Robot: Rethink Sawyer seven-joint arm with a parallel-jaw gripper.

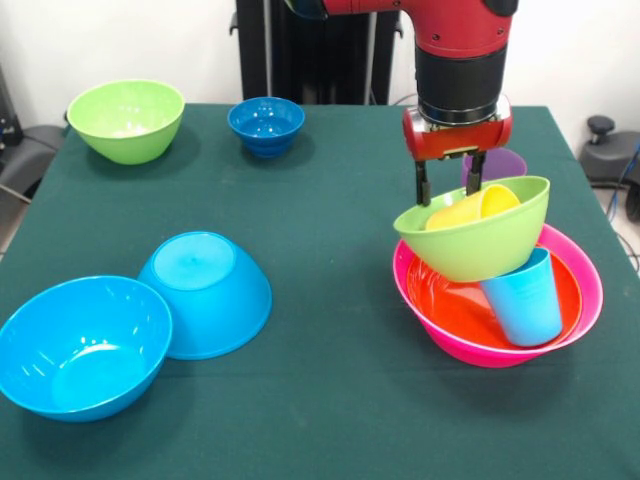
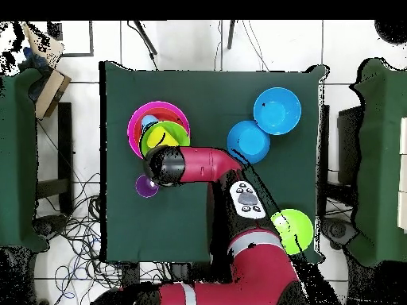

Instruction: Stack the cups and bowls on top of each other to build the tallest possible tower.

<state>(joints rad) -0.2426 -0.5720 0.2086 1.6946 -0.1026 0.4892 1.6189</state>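
The tower stands at the right of the front view. The large pink bowl (image 1: 590,290) holds the orange bowl (image 1: 450,300). The light blue cup (image 1: 525,300) stands in the orange bowl. A lime green bowl (image 1: 480,250) rests tilted on the blue cup, with the yellow cup (image 1: 475,207) lying inside it. My gripper (image 1: 448,187) is lowered around the green bowl's far rim, fingers spread, the rim between them. The purple cup (image 1: 502,163) stands on the table behind the tower. From overhead the arm covers the gripper, beside the pink bowl (image 2: 133,127) and the purple cup (image 2: 145,186).
A second lime green bowl (image 1: 125,120) and the small dark-blue footed bowl (image 1: 266,125) stand at the table's far left. Two bright blue bowls sit near left: one upside down (image 1: 205,293), one upright (image 1: 82,345), touching each other.
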